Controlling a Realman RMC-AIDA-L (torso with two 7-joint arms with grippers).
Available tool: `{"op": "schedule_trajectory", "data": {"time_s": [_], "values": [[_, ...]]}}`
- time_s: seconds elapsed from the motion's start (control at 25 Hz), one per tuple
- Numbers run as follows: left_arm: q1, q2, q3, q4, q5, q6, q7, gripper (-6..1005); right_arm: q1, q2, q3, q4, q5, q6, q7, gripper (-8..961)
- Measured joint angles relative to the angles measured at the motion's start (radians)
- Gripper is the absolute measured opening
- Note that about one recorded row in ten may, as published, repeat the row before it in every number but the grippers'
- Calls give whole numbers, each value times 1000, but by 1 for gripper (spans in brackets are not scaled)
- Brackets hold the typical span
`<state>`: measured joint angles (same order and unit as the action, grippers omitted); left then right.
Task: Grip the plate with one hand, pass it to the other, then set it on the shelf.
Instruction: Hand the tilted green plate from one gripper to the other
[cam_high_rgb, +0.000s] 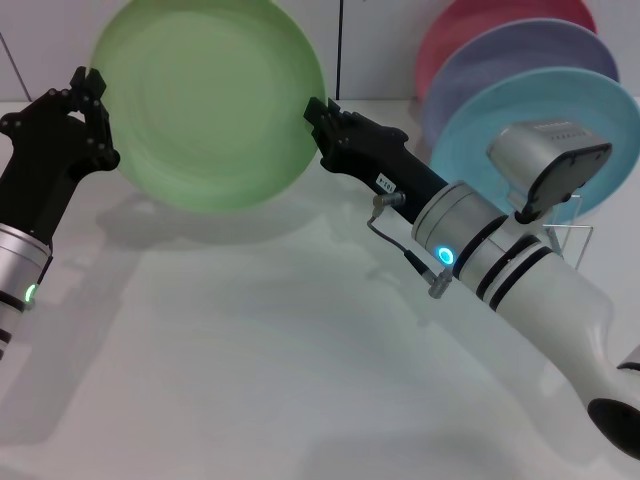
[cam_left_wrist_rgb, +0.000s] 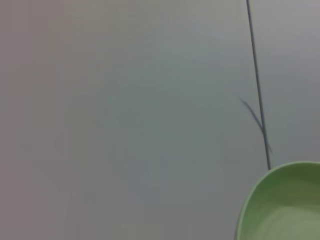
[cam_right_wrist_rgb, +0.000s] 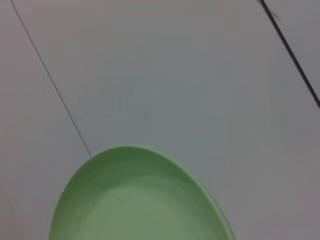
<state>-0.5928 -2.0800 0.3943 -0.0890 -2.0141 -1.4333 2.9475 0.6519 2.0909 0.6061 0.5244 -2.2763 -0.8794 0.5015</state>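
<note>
Head cam looks down; wrist cams close, share plate (cam_right_wrist_rgb: 140, 200).

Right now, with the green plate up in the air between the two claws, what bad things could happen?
1. The green plate is held only at its edges, by the left claw and the right claw. If one lets go too early, it might tip or fall onto the table.
2. The rack already holds a turquoise plate and others, so the green one could bump them.

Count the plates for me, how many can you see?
4: the green plate held up between both grippers, and the pink plate, lavender plate and turquoise plate standing together at the right. More may be hidden behind.
</note>
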Motion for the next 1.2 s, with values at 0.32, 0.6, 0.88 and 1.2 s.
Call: {"op": "schedule_trajectory", "data": {"time_s": [0.32, 0.6, 0.88, 1.2], "values": [[5, 0, 0, 9, 34, -9, 1, 34, 4, 0, 14, 0, 1, 7, 0, 92], [7, 0, 0, 14, 35, -14, 1, 34, 4, 0, 15, 0, 2, 7, 0, 92], [8, 0, 0, 14, 35, -13, 1, 33, 5, 0, 15, 0, 2, 7, 0, 91], [9, 3, -1, 25, 100, -17, 1, 34, 4, -1, 14, 0, 2, 7, 0, 91]]}}
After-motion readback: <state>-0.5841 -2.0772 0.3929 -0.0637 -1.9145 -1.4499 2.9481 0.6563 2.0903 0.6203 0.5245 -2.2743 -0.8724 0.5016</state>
